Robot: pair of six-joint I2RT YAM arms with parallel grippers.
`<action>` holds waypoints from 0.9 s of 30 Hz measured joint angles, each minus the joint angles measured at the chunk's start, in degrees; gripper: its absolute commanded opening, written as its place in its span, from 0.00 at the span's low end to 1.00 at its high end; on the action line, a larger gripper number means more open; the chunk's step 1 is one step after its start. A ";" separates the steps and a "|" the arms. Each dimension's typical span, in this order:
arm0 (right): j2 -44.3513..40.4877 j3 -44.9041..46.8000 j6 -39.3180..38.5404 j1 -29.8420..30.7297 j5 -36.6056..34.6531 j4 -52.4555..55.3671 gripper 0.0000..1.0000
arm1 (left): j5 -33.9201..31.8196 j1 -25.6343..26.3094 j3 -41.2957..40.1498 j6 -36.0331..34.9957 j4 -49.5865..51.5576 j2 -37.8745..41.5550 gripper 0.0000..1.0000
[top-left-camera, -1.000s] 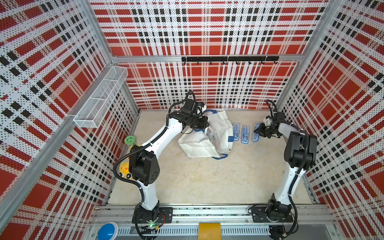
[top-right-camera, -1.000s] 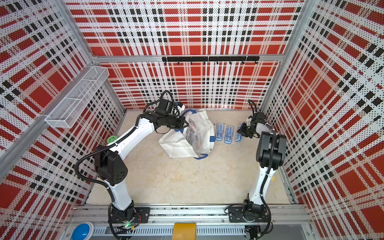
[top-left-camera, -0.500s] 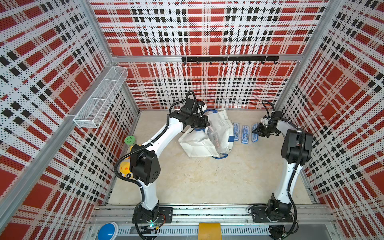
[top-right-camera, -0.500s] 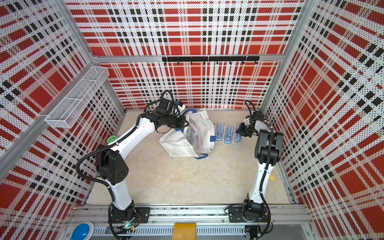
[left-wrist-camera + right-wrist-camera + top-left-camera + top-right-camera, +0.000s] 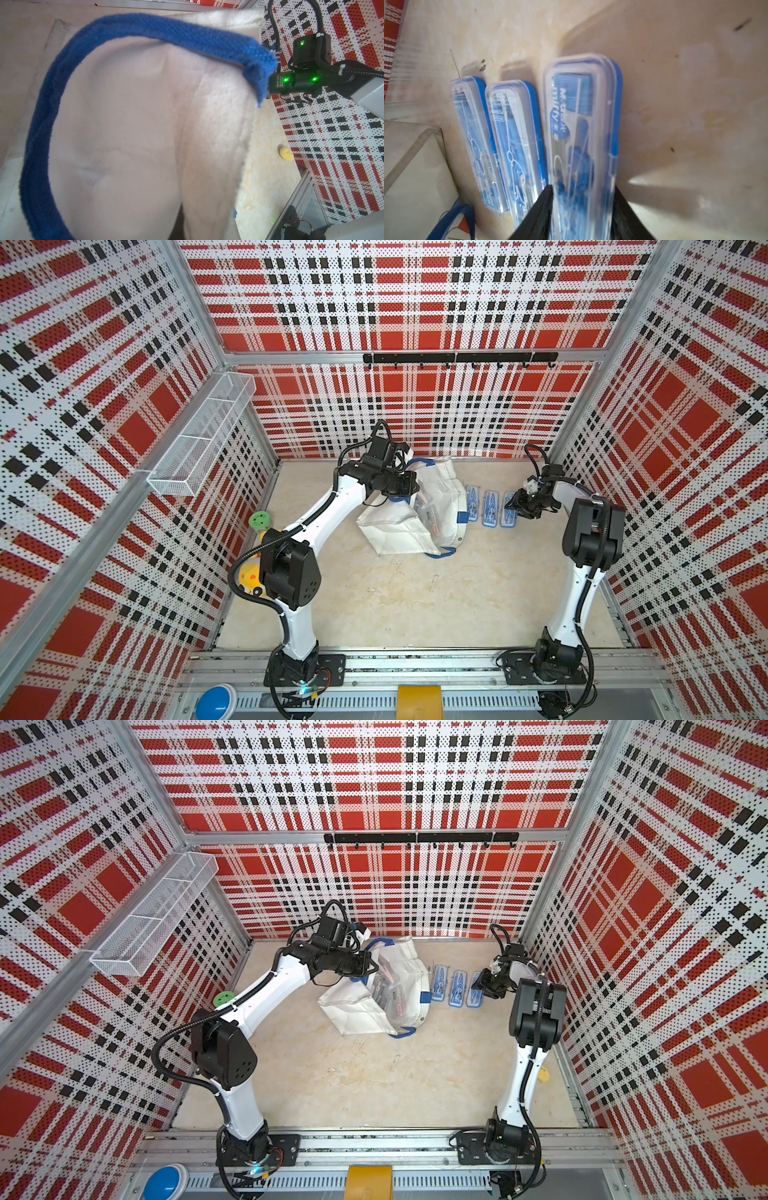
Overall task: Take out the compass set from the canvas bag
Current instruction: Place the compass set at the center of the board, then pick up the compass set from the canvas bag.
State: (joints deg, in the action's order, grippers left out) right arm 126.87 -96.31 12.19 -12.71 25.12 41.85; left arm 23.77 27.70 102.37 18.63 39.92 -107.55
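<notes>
Right gripper (image 5: pixel 582 188) is straddling a compass set (image 5: pixel 581 124) in its clear blue box, its black jaws flanking the near end. Blur is making it impossible to tell whether they are pinching the box or letting it go. The set is lying outside the canvas bag (image 5: pixel 399 526), low over the table (image 5: pixel 415 605). It is lining up just beside a second case (image 5: pixel 515 141) and a third case (image 5: pixel 473 135), apparently so the row is staying tidy and clear of the bag. Left gripper (image 5: pixel 409 489) is clamping shut on the bag's upper rim near a blue handle (image 5: pixel 145 31). It is holding that side up, seemingly so the mouth is gaping toward the other arm. Packets are showing inside the bag, too small to identify.
</notes>
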 measured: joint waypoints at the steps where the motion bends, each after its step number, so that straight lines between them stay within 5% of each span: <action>1: -0.83 0.48 0.28 0.00 -0.83 0.24 0.51 | 0.00 0.00 0.00 0.00 0.00 0.00 0.00; 12: -21.22 10.40 7.69 2.32 -5.90 -0.20 0.48 | 0.00 0.00 0.00 -0.52 0.26 0.00 0.00; 27: -45.20 26.88 24.06 23.17 -5.92 -7.23 0.43 | -0.61 0.04 -1.29 -2.36 0.68 1.64 0.00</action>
State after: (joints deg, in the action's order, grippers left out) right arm 81.67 -69.43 36.25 10.46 19.20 34.61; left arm 23.16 27.75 101.08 16.27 40.60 -105.91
